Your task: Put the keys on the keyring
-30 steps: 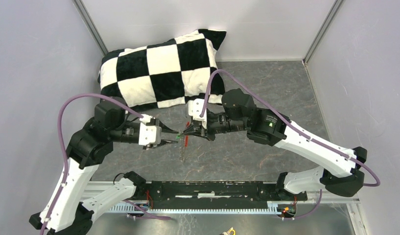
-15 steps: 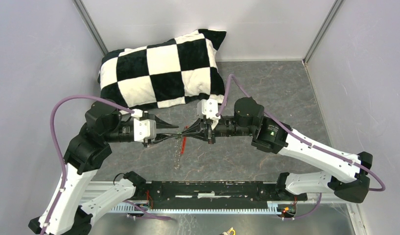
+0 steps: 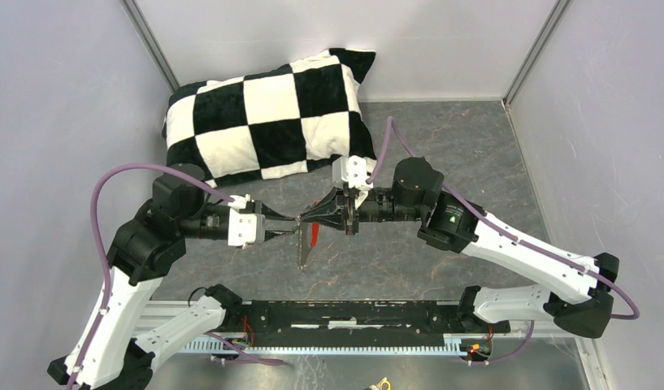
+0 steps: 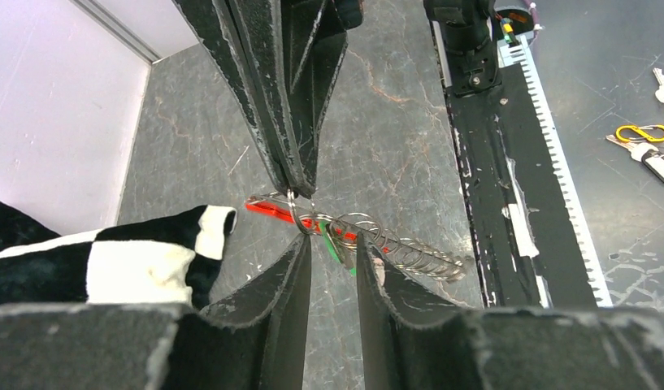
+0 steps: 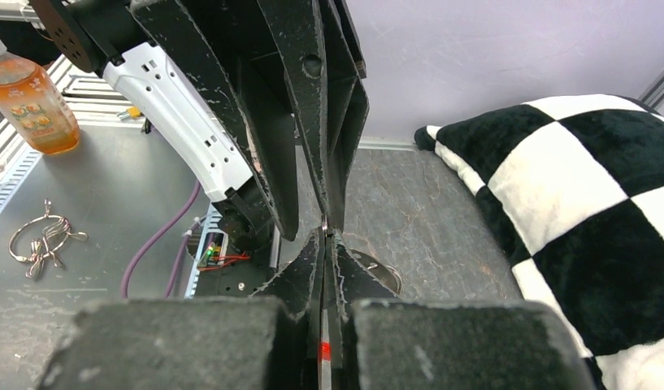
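Right gripper (image 4: 302, 188) is clamped tight on the keyring (image 4: 268, 207) wire, held in mid-air. Left gripper (image 4: 333, 244) meets it tip to tip, fingers narrow, still open around the green key (image 4: 337, 252). Only the left wrist view shows that key clearly; the top view shows the chain (image 3: 302, 254) dangling below.

Red-fobbed silvery keyring (image 4: 410, 255), green key (image 4: 335, 250), black-and-white checked pillow (image 3: 267, 114), grey marbled table (image 3: 450, 138)
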Robot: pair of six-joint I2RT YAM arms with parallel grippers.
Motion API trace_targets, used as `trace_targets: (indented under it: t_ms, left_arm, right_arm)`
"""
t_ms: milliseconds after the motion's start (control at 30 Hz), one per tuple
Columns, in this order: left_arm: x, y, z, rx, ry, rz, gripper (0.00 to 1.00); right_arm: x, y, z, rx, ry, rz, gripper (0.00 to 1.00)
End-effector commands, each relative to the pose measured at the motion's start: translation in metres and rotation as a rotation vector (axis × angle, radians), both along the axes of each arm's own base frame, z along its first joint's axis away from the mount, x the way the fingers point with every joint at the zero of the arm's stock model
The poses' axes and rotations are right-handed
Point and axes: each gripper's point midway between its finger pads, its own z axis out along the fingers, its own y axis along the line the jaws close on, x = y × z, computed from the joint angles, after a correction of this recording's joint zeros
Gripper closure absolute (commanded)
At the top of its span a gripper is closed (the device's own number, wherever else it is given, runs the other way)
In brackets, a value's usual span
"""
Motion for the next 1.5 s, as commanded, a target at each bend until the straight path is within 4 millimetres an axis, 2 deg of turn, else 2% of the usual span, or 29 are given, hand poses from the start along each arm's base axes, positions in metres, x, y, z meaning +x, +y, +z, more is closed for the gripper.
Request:
trace_targets:
  t_ms: [0,167,333,400,500,733,1133,1233,1367,1433,1467]
  left_arm:
    - [-0.008,-0.001,0.011,-0.017,-0.054,-0.054,0.67]
    - [-0.010,-0.001,0.012,-0.022,-0.046,-0.056,0.68]
    - [0.001,-0.002,0.034,-0.097,0.011,0.053,0.68]
    - [0.002,-0.003,0.037,-0.121,0.059,0.076,0.66]
    - [-0.001,-0.006,0.034,-0.131,0.122,0.072,0.67]
    - [0.005,-0.009,0.027,-0.121,0.161,0.087,0.82]
    - [0.009,-0.009,0.016,-0.091,0.177,0.103,0.75]
    - [0.008,-0.010,0.019,-0.098,0.170,0.089,0.81]
    - [0.010,-0.012,0.024,-0.118,0.164,0.087,0.97]
    - [0.015,-0.012,0.022,-0.115,0.163,0.111,0.98]
    - [0.016,-0.011,0.023,-0.118,0.159,0.122,0.98]
  right_arm:
    - [-0.002,-0.003,0.033,0.118,-0.021,0.009,1.00]
    - [-0.003,-0.003,0.033,0.147,-0.003,0.011,1.00]
    - [-0.005,-0.005,0.029,0.172,0.012,0.012,1.00]
    - [-0.007,-0.006,0.028,0.189,0.020,0.017,1.00]
    - [-0.007,-0.007,0.028,0.216,0.034,0.016,1.00]
    - [-0.008,-0.006,0.031,0.264,0.055,0.023,1.00]
    - [-0.008,-0.007,0.033,0.273,0.058,0.021,1.00]
    - [-0.009,-0.005,0.032,0.268,0.064,0.034,0.99]
    - [-0.011,-0.003,0.030,0.261,0.066,0.045,1.00]
    - [-0.008,-0.003,0.029,0.248,0.060,0.034,0.98]
    - [-0.007,-0.004,0.028,0.238,0.054,0.026,0.92]
